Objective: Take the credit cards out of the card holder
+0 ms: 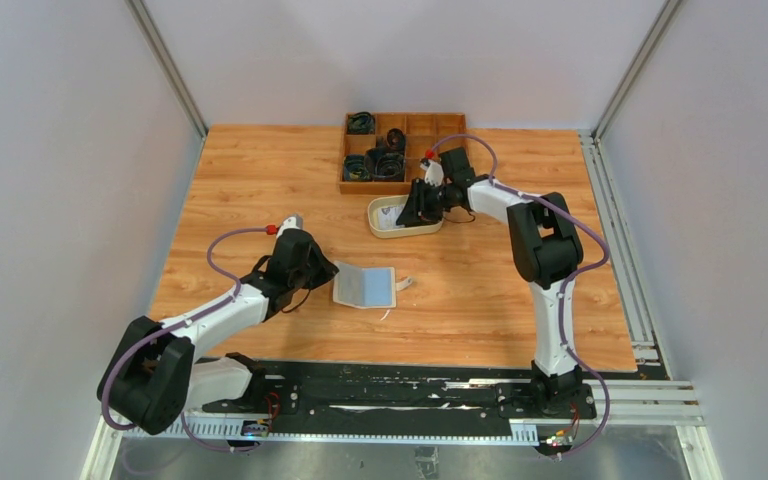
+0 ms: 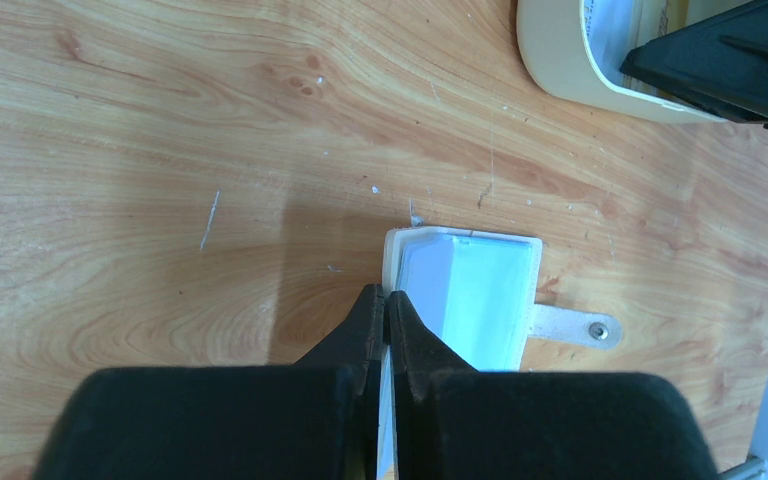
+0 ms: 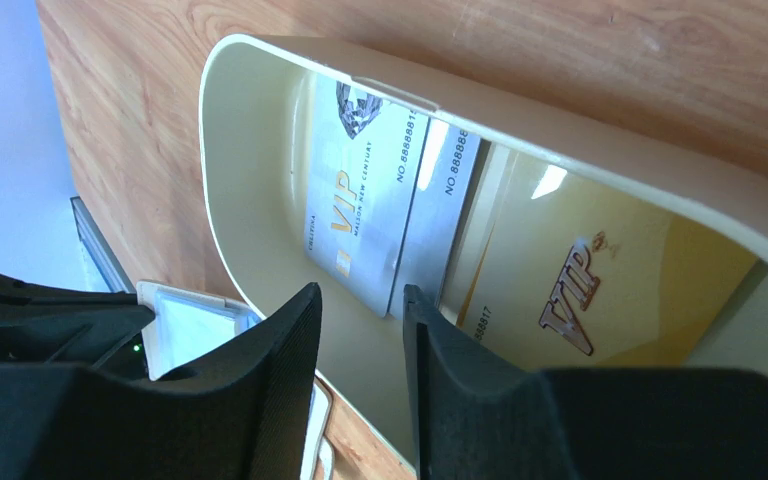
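Top external view: a brown wooden compartment tray (image 1: 450, 122) stands at the far side of the light wood-grain surface (image 1: 480, 290), with black coiled cables (image 1: 388, 165) in some of its compartments. Just near of it lies one cream oval dish (image 1: 375, 225); the right arm (image 1: 540, 240) reaches over it and hides its right part. The right jaws are spread a little, with nothing between them, hanging above three cards in the dish: a silver-grey VIP card (image 3: 360, 200), a second silver-grey card (image 3: 440, 210) partly under it, and a gold VIP card (image 3: 580, 290).

One small flat beige-tan card holder (image 1: 365, 287) lies open near the middle of the surface, well apart from the dish, its closure tab (image 2: 572, 325) pointing right. One pale blue card (image 2: 475, 295) sits in its pocket. The left jaws are pressed together on the holder's left edge, and the fingers (image 2: 360, 330) cover that edge in the wrist view.

Pale grey walls (image 1: 60, 150) close three sides; aluminium rails (image 1: 640, 280) run along the right, and a black base plate (image 1: 390, 385) carries the two arms at the near edge.
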You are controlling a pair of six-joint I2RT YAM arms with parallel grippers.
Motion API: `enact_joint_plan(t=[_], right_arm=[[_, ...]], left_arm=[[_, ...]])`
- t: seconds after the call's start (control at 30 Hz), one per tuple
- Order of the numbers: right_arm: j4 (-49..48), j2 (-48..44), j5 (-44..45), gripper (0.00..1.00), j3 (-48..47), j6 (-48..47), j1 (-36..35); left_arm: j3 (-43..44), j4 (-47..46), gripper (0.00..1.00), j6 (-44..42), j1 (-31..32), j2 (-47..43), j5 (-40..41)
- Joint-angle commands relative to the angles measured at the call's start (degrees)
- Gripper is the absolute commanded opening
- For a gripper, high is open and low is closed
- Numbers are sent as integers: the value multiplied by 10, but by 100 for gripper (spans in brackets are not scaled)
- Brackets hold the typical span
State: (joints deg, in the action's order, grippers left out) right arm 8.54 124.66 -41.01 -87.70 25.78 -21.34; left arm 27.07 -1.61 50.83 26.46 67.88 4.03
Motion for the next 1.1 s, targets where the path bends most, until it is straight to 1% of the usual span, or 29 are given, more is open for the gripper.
enact_joint_plan(t=[0.0,0.07,0.2,0.23,0.37,0.43,0.47,0.5,0.6,0.67,0.77,0.87,0.9,1.07], right_arm=[[44,-4,25,44,-33,-20,-5],[58,-12,41,48,-49,-31,-5],[58,-53,63,52,-60,-45,-7],[57,-67,72,52,-59,-52,-11],[58,-136,130,60,-39,-81,-49],[41,-177,166,68,-2,-82,-83],[27,-199,187,76,22,-82,-106],[15,-218,200,77,49,-85,-130],[-11,-254,261,79,121,-83,-199],[-42,-266,277,85,163,-66,-234],[-73,-256,276,87,201,-38,-258],[-80,-245,279,87,213,-26,-278],[-97,-241,282,87,214,-25,-285],[-112,-224,309,88,214,-19,-318]], left_arm=[[11,-1,0,2,2,-6,-3],[11,-1,0,3,2,-6,-4],[8,-2,0,10,2,-9,-5],[7,-4,0,15,2,-9,-7],[0,-22,0,30,2,-1,-18],[1,-27,0,35,2,7,-20],[2,-28,0,37,2,10,-20],[2,-27,0,38,2,11,-19],[2,-22,0,41,2,9,-9],[2,-15,0,40,2,7,-2],[2,-2,0,40,2,6,7],[1,4,0,42,2,9,13],[-1,4,0,43,2,10,15],[-9,3,0,46,2,10,20]])
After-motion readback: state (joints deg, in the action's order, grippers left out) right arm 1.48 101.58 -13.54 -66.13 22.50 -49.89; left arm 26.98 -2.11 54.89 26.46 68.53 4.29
